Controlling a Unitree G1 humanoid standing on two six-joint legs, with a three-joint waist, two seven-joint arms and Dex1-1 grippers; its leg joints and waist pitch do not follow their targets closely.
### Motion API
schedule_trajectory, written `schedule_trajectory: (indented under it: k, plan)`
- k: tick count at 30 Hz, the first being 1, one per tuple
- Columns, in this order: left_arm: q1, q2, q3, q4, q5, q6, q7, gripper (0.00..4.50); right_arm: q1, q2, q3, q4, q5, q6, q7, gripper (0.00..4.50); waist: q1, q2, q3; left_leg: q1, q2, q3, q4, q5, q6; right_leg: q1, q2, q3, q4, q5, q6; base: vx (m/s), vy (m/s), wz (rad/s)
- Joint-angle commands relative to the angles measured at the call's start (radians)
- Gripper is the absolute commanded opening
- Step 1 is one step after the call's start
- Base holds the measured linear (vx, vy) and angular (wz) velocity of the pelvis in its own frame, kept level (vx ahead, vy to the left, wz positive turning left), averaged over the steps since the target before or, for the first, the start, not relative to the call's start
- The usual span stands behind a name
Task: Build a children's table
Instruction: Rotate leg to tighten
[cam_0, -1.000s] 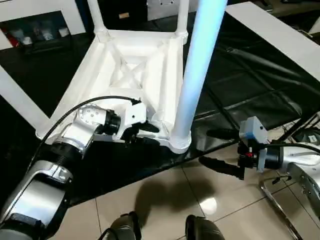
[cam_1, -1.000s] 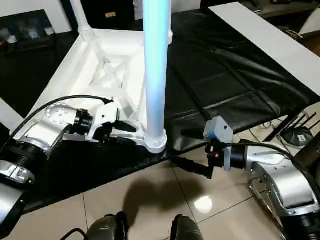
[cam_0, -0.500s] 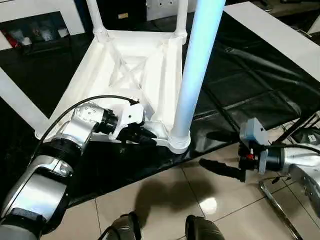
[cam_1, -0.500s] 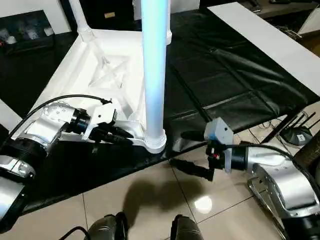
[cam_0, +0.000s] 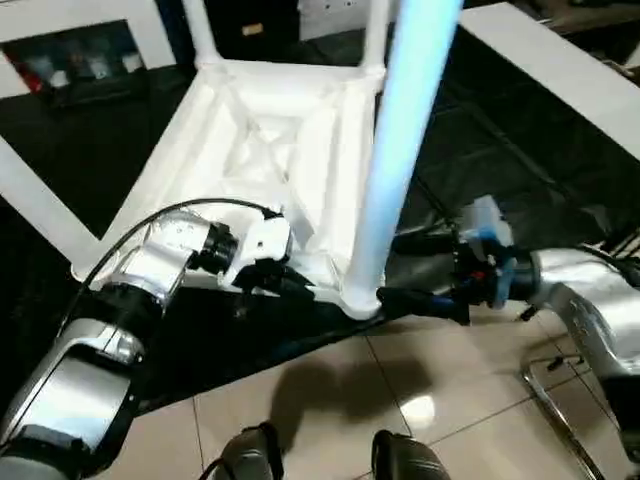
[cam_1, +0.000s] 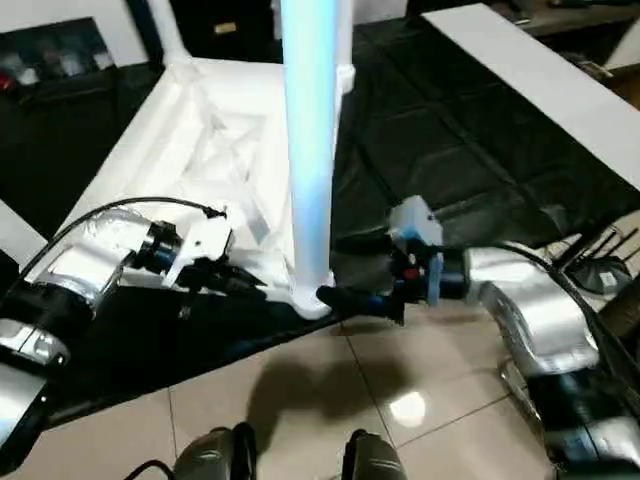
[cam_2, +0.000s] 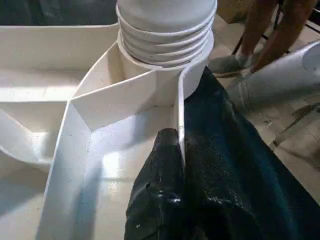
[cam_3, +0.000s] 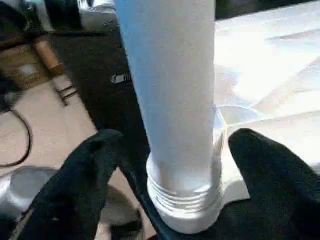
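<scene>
The white children's table top lies upside down on the black-covered surface, ribbed underside up. A long white leg stands upright in the near corner socket. My left gripper is shut on the top's thin near rim beside that socket, and the left wrist view has the black fingers clamped on the wall. My right gripper is open, one black finger on each side of the leg's base, with a gap to the leg on both sides.
Two more legs stand in the far corners. A white board lies at the back right, a white plank at the left. The surface's edge drops to tiled floor by my feet. A person's legs stand beyond.
My left gripper has closed onto the table top's rim. My right arm has swung left from over the floor, bringing its open fingers around the base of the near leg.
</scene>
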Motion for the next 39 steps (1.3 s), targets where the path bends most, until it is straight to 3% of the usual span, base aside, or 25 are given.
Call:
schedule_trajectory:
  k: [1, 2, 3, 6, 7, 9, 18, 26, 29, 31, 32, 34, 35, 36, 39]
  plan:
    - [0.018, -0.013, -0.046, -0.017, 0.012, -0.013, -0.049, 0.0, -0.026, 0.013, 0.032, 0.041, -0.015, -0.013, 0.055, 3.64, -0.001, -0.02, -0.099, 0.038, 0.035, -0.012, -0.057, -0.164, 0.12, 0.054, -0.046, 0.033, -0.062, -0.162, -0.29, 0.0, 0.0, 0.0]
    - [0.016, -0.013, -0.047, -0.017, 0.017, -0.018, -0.049, 0.0, -0.039, 0.019, 0.041, 0.059, -0.017, -0.017, 0.071, 3.55, 0.001, -0.019, -0.098, 0.038, 0.035, -0.013, -0.058, -0.167, 0.119, 0.055, -0.047, 0.032, -0.062, -0.171, -0.289, 0.0, 0.0, 0.0]
    - [0.015, -0.012, -0.048, -0.02, 0.018, -0.017, -0.052, 0.0, -0.05, 0.023, 0.049, 0.071, -0.02, -0.019, 0.084, 3.55, 0.002, -0.028, -0.094, 0.039, 0.036, -0.014, -0.06, -0.177, 0.118, 0.052, -0.047, 0.033, -0.063, -0.192, -0.283, 0.0, 0.0, 0.0]
    - [0.019, -0.007, -0.044, -0.042, 0.024, -0.006, -0.06, 0.0, -0.087, 0.034, 0.069, 0.119, -0.03, -0.037, 0.126, 3.22, 0.003, -0.025, -0.091, 0.041, 0.037, -0.013, -0.062, -0.188, 0.106, 0.05, -0.048, 0.034, -0.067, -0.221, -0.277, 0.0, 0.0, 0.0]
    - [0.021, -0.005, -0.044, -0.049, 0.025, -0.003, -0.063, 0.0, -0.098, 0.038, 0.074, 0.133, -0.033, -0.043, 0.137, 3.17, 0.003, -0.034, -0.086, 0.04, 0.037, -0.013, -0.065, -0.196, 0.102, 0.048, -0.048, 0.034, -0.069, -0.238, -0.269, 0.0, 0.0, 0.0]
    - [0.024, -0.001, -0.044, -0.057, 0.027, 0.0, -0.067, 0.0, -0.117, 0.046, 0.081, 0.159, -0.036, -0.059, 0.152, 2.97, 0.005, -0.028, -0.086, 0.044, 0.04, -0.014, -0.067, -0.206, 0.093, 0.045, -0.05, 0.035, -0.07, -0.257, -0.263, 0.0, 0.0, 0.0]
    - [0.025, 0.008, -0.045, -0.06, 0.035, 0.004, -0.07, 0.0, -0.152, 0.067, 0.098, 0.214, -0.046, -0.083, 0.223, 2.18, 0.005, -0.028, -0.084, 0.044, 0.04, -0.014, -0.071, -0.217, 0.083, 0.046, -0.049, 0.036, -0.07, -0.248, -0.268, 0.0, 0.0, 0.0]
    - [0.03, 0.0, -0.017, -0.085, 0.007, 0.081, -0.047, 0.0, -0.115, 0.068, 0.095, 0.179, -0.034, -0.037, 0.203, 2.06, 0.008, -0.025, -0.083, 0.044, 0.042, -0.014, -0.075, -0.222, 0.079, 0.046, -0.049, 0.037, -0.071, -0.239, -0.278, 0.0, 0.0, 0.0]
    - [0.043, -0.007, 0.013, -0.14, 0.001, 0.185, 0.038, 0.0, -0.076, 0.083, 0.094, 0.125, -0.071, -0.021, 0.089, 2.05, 0.009, -0.018, -0.082, 0.045, 0.042, -0.016, -0.078, -0.241, 0.065, 0.045, -0.05, 0.037, -0.074, -0.268, -0.272, 0.0, 0.0, 0.0]
    - [0.056, -0.035, 0.048, -0.206, -0.002, 0.304, 0.16, 0.0, -0.04, 0.135, 0.08, 0.069, -0.103, 0.024, -0.076, 2.04, 0.006, -0.023, -0.078, 0.045, 0.045, -0.016, -0.084, -0.258, 0.045, 0.042, -0.05, 0.04, -0.076, -0.291, -0.261, 0.0, 0.0, 0.0]
    - [0.056, -0.035, 0.048, -0.206, -0.002, 0.304, 0.16, 0.0, -0.04, 0.135, 0.08, 0.069, -0.103, 0.024, -0.076, 2.04, 0.002, -0.023, -0.077, 0.045, 0.041, -0.017, -0.085, -0.275, 0.034, 0.041, -0.05, 0.039, -0.08, -0.33, -0.252, 0.0, 0.0, 0.0]
    - [0.068, -0.1, 0.101, -0.288, -0.033, 0.447, 0.296, 0.0, -0.021, 0.237, 0.037, 0.036, -0.108, 0.106, -0.277, 2.0, -0.007, -0.025, -0.07, 0.043, 0.038, -0.022, -0.089, -0.315, 0.006, 0.039, -0.052, 0.039, -0.086, -0.428, -0.22, 0.0, 0.0, 0.0]
    - [0.068, -0.1, 0.101, -0.288, -0.033, 0.447, 0.296, 0.0, -0.021, 0.237, 0.037, 0.036, -0.108, 0.106, -0.277, 2.0, -0.017, -0.024, -0.067, 0.041, 0.035, -0.027, -0.09, -0.349, -0.013, 0.035, -0.053, 0.035, -0.093, -0.495, -0.199, 0.0, 0.0, 0.0]
    - [0.075, -0.128, 0.115, -0.317, -0.036, 0.489, 0.347, 0.0, -0.02, 0.284, 0.024, 0.037, -0.126, 0.117, -0.363, 1.99, -0.029, -0.03, -0.067, 0.034, 0.032, -0.032, -0.092, -0.355, -0.026, 0.042, -0.054, 0.032, -0.093, -0.534, -0.171, 0.0, 0.0, 0.0]
    - [0.085, -0.207, 0.138, -0.345, -0.004, 0.547, 0.502, 0.0, -0.032, 0.422, -0.008, 0.069, -0.175, 0.123, -0.597, 1.99, -0.051, -0.027, -0.061, 0.036, 0.027, -0.036, -0.092, -0.396, -0.036, 0.029, -0.053, 0.029, -0.107, -0.613, -0.127, 0.0, 0.0, 0.0]
